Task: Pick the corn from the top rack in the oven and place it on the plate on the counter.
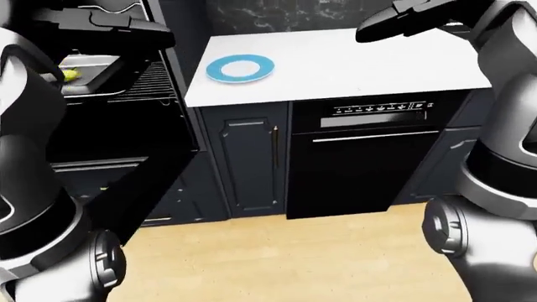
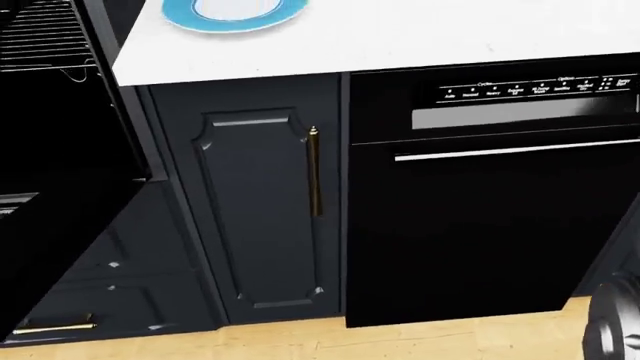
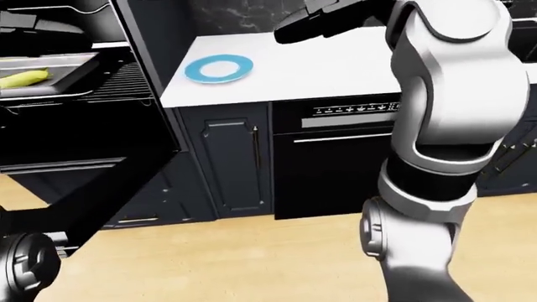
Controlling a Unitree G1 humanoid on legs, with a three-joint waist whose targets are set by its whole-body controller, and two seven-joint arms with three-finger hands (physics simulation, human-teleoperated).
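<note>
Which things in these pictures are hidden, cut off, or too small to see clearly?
- Yellow corn on the grey oven tray: cut by the right-eye view's left edge; the left arm covers most of it in the left-eye view.
- Blue-rimmed round plate: cut by the head view's top edge.
- Left hand and right hand: dark shapes, finger positions unclear.
- Dishwasher panel labels: too small to read.

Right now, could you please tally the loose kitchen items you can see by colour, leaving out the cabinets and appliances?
Yellow: 1, the corn on the tray in the oven.
Blue and white: 1, the plate on the counter.
Grey: 1, the tray on the top rack.
Total: 3
</note>
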